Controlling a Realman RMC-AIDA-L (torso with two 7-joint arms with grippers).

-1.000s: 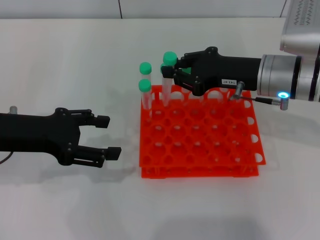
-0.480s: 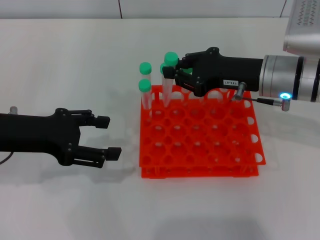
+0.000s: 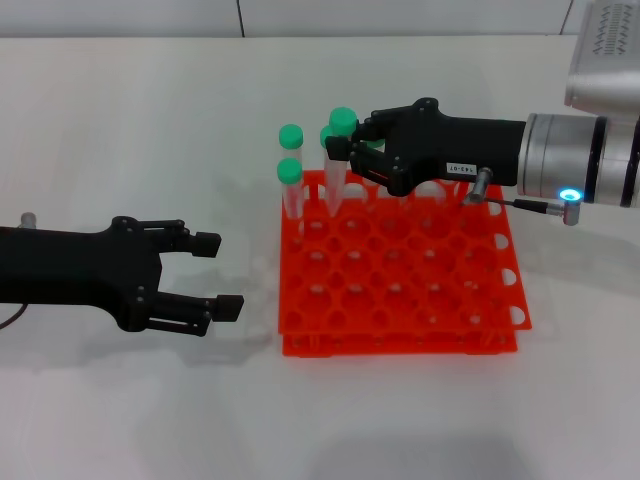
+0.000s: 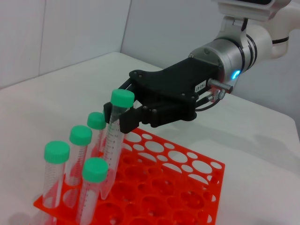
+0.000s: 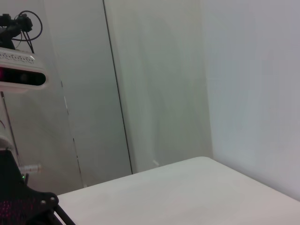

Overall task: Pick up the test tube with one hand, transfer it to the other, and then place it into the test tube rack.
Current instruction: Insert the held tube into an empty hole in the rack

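Test tube [image 3: 335, 160]: green-capped, leaning a little, lower end just above the rack, upper part pinched just under the cap.
Right gripper [image 3: 345, 143]: closed on the tube near the cap, reaching in over the rack's far edge.
Test tube rack [image 3: 400, 285]: orange-red, on the table; four more green-capped tubes [image 4: 77, 161] crowded in the far left corner.
Left gripper [image 3: 218, 272]: parked left of the rack, prongs spread, holding nothing.
Risk: lean of the tube could jam it at the lower tier or knock a neighbour just beside it; release before full seating might leave it tilted.
Writing: small white label on the right gripper, unreadable.
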